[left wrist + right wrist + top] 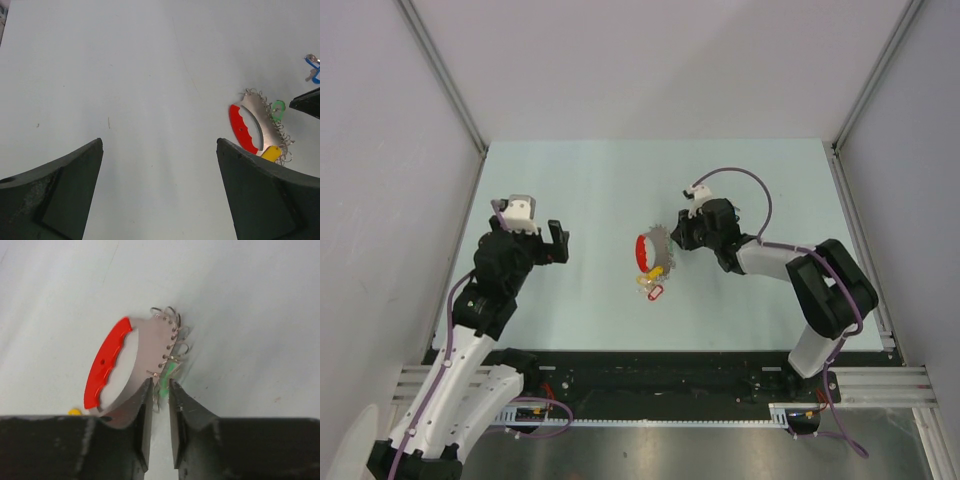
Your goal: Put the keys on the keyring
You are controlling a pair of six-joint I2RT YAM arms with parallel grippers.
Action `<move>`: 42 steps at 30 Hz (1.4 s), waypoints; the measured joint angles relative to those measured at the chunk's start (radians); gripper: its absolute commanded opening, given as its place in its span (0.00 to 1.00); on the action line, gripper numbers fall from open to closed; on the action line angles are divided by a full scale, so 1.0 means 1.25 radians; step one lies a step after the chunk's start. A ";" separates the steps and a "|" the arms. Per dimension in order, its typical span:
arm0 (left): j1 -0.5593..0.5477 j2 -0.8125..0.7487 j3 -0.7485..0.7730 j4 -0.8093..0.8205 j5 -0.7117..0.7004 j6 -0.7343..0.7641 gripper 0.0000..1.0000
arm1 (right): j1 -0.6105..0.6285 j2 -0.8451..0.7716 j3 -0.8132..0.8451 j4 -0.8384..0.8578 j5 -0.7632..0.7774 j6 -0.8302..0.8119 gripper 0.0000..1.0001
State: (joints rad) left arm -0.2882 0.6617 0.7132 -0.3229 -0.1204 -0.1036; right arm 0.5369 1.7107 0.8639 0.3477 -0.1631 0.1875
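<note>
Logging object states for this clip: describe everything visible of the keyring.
The keyring is a silvery metal crescent with a red wavy grip along one side and small wire rings through holes along the other. It rests on the table, a yellow tag and a red tag at one end. The right gripper, nearly shut, sits at its ringed edge beside a green tag; contact is unclear.
</note>
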 measured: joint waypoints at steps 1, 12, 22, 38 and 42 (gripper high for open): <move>0.000 -0.002 -0.001 0.000 -0.002 0.000 1.00 | -0.006 0.000 0.000 0.010 0.005 0.001 0.39; 0.001 -0.049 -0.014 0.013 -0.064 0.000 1.00 | -0.097 -0.141 0.005 -0.030 0.131 0.017 0.81; 0.001 -0.150 -0.023 0.021 -0.179 -0.008 1.00 | -0.129 -0.528 0.006 -0.221 0.386 0.075 1.00; 0.014 -0.379 -0.087 0.083 -0.279 -0.007 1.00 | -0.130 -1.079 -0.017 -0.530 0.558 0.017 1.00; 0.020 -0.395 -0.100 0.103 -0.279 -0.006 1.00 | -0.124 -1.147 -0.055 -0.553 0.561 -0.016 1.00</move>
State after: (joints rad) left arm -0.2626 0.1680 0.5880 -0.1944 -0.4690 -0.1116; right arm 0.3820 0.2775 0.7948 -0.3431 0.5385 0.1677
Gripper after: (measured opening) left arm 0.996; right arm 0.995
